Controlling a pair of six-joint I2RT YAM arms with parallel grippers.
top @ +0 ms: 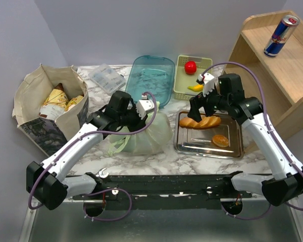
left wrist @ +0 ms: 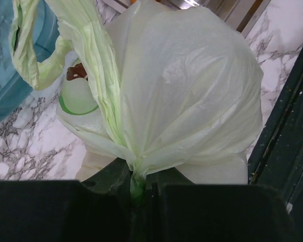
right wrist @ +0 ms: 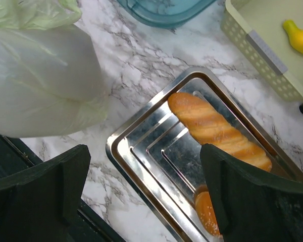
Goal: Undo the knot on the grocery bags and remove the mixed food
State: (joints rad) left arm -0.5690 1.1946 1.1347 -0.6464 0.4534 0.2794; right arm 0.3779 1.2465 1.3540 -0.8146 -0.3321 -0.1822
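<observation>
The pale green bag (top: 146, 133) sits mid-worktop, bulging and closed. The left jaws are pressed together on the knot (left wrist: 136, 182), the bunched twist of its fabric, at the bag's top middle. One handle loop (left wrist: 28, 45) hangs free down the bag's left side. The right jaws are spread wide and grip nothing, hovering over the steel tray (top: 182, 147), which carries a bread loaf (top: 199, 122) and a bun (top: 220, 140).

The bag is crowded. The blue tray (top: 150, 78) lies just behind it. The steel tray lies just to its right, with a narrow strip of marble between them. The left arm reaches in across its left side. Farther left stands the beige tote (top: 38, 83), mouth open, with wrapped packs (top: 58, 98) inside. Behind the steel tray is a pale yellow basket (top: 181, 75) holding a red item (top: 191, 67) and a banana (top: 195, 87). A clear plastic box (top: 106, 76) lies at the back, between the tote and the blue tray. A wooden shelf (top: 278, 85) with a can (top: 281, 35) closes off the right side.

A dark rail (top: 166, 182) runs along the worktop's (top: 141, 164) near edge. Bare marble shows in front of the bag and the steel tray, up to that rail. Walls bound the back and the left.
</observation>
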